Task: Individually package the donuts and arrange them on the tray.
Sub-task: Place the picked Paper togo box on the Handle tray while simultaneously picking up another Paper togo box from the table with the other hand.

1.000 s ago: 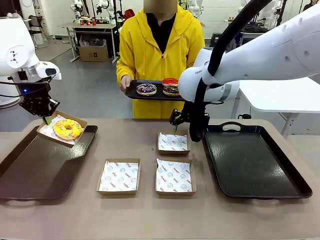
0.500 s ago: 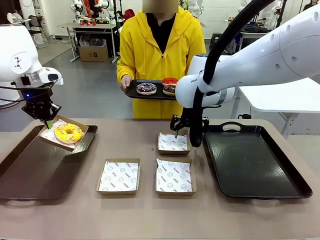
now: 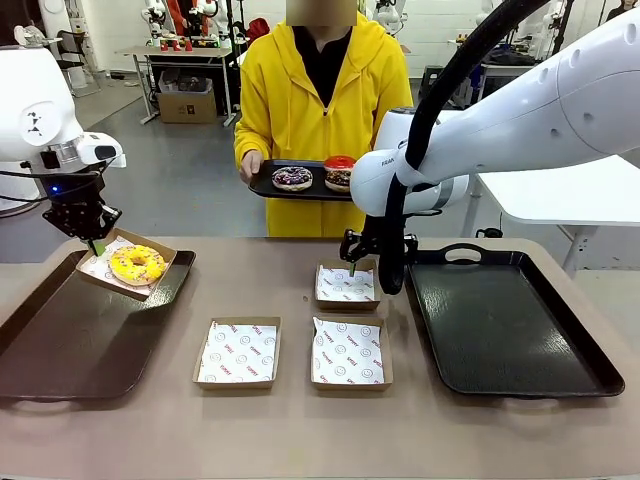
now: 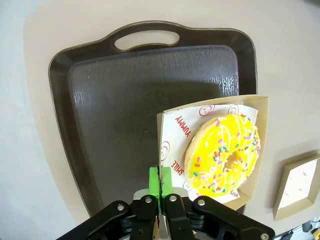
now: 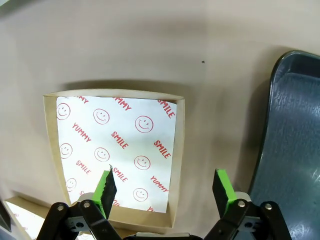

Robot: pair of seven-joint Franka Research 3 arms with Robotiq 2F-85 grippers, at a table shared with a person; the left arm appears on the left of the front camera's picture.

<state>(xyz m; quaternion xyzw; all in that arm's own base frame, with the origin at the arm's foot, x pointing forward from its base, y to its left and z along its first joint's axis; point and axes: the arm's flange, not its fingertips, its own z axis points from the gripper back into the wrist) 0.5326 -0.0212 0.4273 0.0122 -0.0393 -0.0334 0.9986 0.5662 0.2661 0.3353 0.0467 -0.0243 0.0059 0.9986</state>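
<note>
Clamped flat together, pads meeting, on one corner of the cardboard box (image 3: 104, 266) with the left gripper (image 4: 160, 176). Inside, on the printed liner, the yellow donut (image 4: 223, 152), lying whole and off to one side of the pads. Held tilted above the far right corner of the left tray (image 3: 60, 340), with part of the box hanging past the tray's right edge over the table (image 3: 300, 430); contact with the rim impossible to tell. Plenty of bare tray floor toward the near and left edges. Across the table, spread wide with nothing between the pads, the right gripper (image 5: 165, 184), poised over the empty box (image 5: 115, 135) nearest the far edge. One finger above the liner, the other outside the box's wall on the side of the right tray (image 3: 500, 330). Only a narrow strip of bare table between that box's edge and the right tray's left rim, with the whole floor of that tray free. Nearer the front edge, the near-left box (image 3: 237, 352) and the near-right box (image 3: 348, 352), both lined, side by side but apart, with open table in front and to the left. Beyond the far edge, in a person's hand (image 3: 250, 165), a small black tray (image 3: 262, 188) carrying the sprinkled purple donut (image 3: 293, 178) beside the red donut (image 3: 340, 162). Red one either on top of or just behind the brown donut (image 3: 342, 182); cannot tell which.
</note>
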